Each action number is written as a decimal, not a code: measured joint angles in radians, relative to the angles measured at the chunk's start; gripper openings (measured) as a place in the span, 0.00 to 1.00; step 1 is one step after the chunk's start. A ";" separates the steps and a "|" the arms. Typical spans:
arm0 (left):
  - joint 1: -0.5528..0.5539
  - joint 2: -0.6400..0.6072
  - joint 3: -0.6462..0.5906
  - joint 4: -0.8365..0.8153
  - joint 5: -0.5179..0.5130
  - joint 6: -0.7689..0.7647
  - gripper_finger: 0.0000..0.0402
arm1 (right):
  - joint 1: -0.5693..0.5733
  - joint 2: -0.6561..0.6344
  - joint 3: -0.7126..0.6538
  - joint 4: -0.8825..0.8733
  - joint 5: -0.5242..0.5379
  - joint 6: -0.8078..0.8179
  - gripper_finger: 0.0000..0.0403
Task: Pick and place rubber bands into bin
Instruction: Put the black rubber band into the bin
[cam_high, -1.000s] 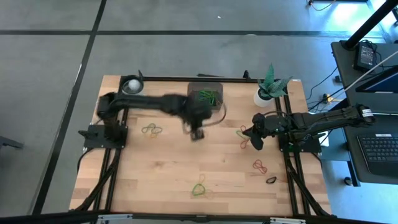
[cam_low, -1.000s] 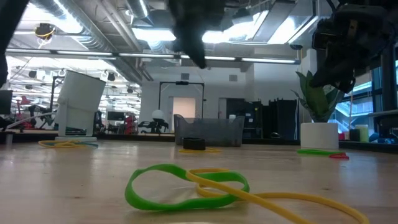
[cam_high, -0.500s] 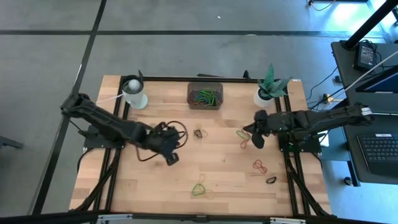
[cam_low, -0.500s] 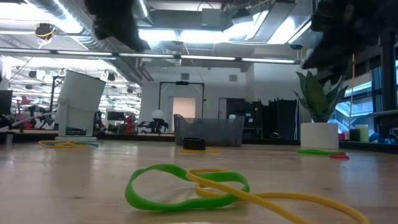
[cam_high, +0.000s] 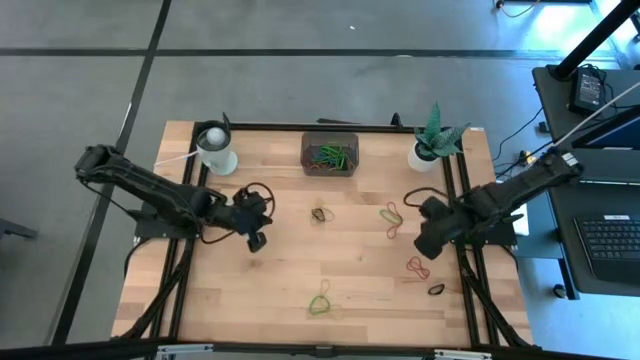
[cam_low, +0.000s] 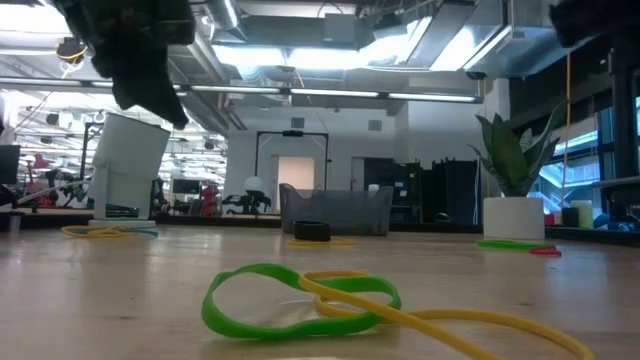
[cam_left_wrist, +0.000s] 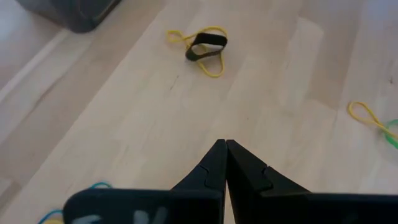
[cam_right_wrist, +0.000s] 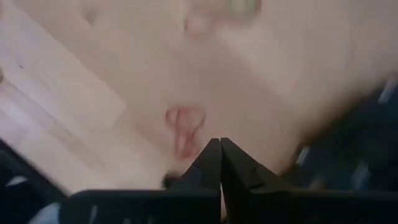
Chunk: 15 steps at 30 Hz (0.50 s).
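The dark bin (cam_high: 330, 156) stands at the far middle of the table with green rubber bands in it. It also shows in the low view (cam_low: 335, 212). Loose rubber bands lie flat on the wood: a black and yellow pair (cam_high: 320, 214) (cam_left_wrist: 206, 46), green and red ones (cam_high: 391, 218), a red one (cam_high: 417, 267) (cam_right_wrist: 185, 127), a black one (cam_high: 436, 290), and a green and yellow pair (cam_high: 320, 303) (cam_low: 300, 300). My left gripper (cam_high: 257, 240) (cam_left_wrist: 224, 146) is shut and empty, above the table's left part. My right gripper (cam_high: 425, 245) (cam_right_wrist: 219, 143) is shut and empty, above the red band.
A white cup (cam_high: 216, 148) stands at the far left. A white plant pot (cam_high: 424, 155) stands at the far right. Black frame rails (cam_high: 465, 260) run along the table's sides. Bare wood lies between the bands in the middle.
My left gripper has swung from just in front of the bin toward the table's left and near edges, and stays shut. My right gripper has gone toward the near edge, over the red band, and its arm has turned.
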 joint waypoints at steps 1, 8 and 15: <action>0.003 -0.022 -0.018 0.007 0.004 0.000 0.01 | 0.020 0.020 0.004 -0.001 -0.038 0.078 0.00; 0.006 -0.132 -0.069 0.030 0.079 0.058 0.00 | 0.177 0.130 0.004 0.051 -0.095 0.536 0.07; 0.005 -0.175 -0.069 0.027 0.124 0.123 0.01 | 0.313 0.231 0.004 0.088 -0.169 0.695 0.19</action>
